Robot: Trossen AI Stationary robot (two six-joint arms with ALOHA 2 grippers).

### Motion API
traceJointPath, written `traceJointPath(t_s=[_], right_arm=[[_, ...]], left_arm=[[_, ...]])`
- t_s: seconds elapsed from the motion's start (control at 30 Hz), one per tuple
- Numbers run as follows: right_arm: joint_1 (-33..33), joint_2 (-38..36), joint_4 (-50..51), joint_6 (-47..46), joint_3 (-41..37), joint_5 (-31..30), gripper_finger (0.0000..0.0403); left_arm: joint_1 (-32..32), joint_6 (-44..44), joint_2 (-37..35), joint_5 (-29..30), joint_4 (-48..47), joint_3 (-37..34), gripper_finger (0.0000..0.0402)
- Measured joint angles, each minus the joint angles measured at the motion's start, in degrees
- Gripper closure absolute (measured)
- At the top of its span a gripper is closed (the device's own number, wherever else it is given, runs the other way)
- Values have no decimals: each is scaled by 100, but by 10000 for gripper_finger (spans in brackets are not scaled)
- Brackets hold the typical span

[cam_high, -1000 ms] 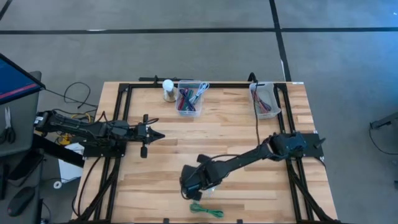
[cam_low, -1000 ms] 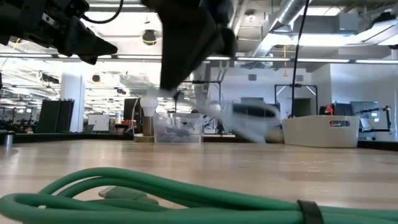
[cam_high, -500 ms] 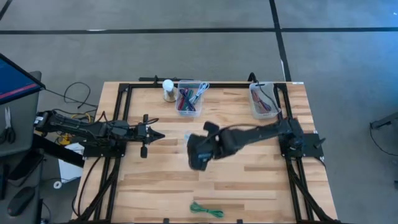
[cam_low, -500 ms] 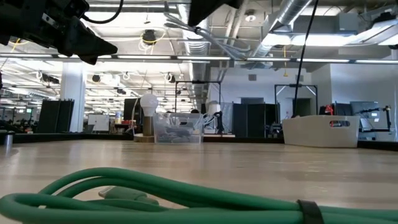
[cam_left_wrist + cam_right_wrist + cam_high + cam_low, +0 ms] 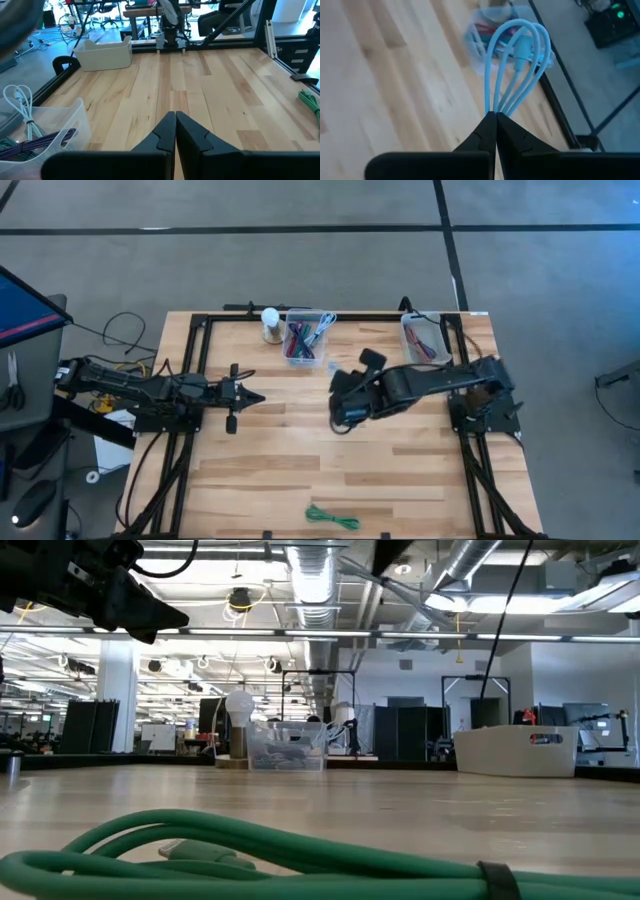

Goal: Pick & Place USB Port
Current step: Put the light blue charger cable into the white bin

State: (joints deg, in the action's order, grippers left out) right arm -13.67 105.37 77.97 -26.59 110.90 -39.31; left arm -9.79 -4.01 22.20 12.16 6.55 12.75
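A light blue coiled USB cable [image 5: 517, 55] is in my right gripper [image 5: 495, 116], which is shut on it high above the middle of the table [image 5: 340, 418]. The cable's loops stick out past the fingertips, and a pale connector [image 5: 524, 50] shows among them. A green coiled cable [image 5: 331, 518] lies flat on the table by the near edge, close in the low view [image 5: 250, 845]. My left gripper [image 5: 258, 397] waits shut over the table's left side, level, holding nothing [image 5: 175, 116]. My right gripper pinches several strands of the blue cable [image 5: 496, 106] together between its two fingers, where the loops gather. The fingers slant down from the table's right side. The cable is lifted clear of the table, its loops fanning out beyond the fingertips.
A clear bin [image 5: 305, 338] of coloured cables and a white bulb-like object [image 5: 271, 323] stand at the far edge. A white bin [image 5: 425, 340] sits at the far right. Black frame rails [image 5: 200, 360] run along the table's sides.
My right gripper has risen from near the table's near edge and swung toward the far right, tipping up from a steeper downward slant. It stays shut on the blue cable, which has gone up with it, clear of the table.
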Motion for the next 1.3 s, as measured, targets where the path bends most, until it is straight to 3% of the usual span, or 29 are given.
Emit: traceJointPath(t_s=[0.27, 0.47, 0.7, 0.83, 1.03, 1.3], right_arm=[[378, -1388, -522, -175, -1803, -206, 403], [811, -2490, -1367, 281, -3065, -125, 403], [1748, -3589, -2099, 983, -4286, -60, 403], [2461, -4111, -2824, 1574, -4983, 312, 403], [3532, -4525, -3616, 2170, -5842, 817, 403], [4758, -4485, -4501, 2675, -6583, 1108, 403]], left_arm=[[1, -2, -2, 1, 67, 0, 389], [1, -2, -2, 0, 85, 0, 389], [1, -2, -2, 2, 131, 0, 389], [1, -24, -2, 2, 133, 0, 389], [1, -24, -2, 2, 146, 0, 389], [1, -24, -1, 2, 151, 0, 389]])
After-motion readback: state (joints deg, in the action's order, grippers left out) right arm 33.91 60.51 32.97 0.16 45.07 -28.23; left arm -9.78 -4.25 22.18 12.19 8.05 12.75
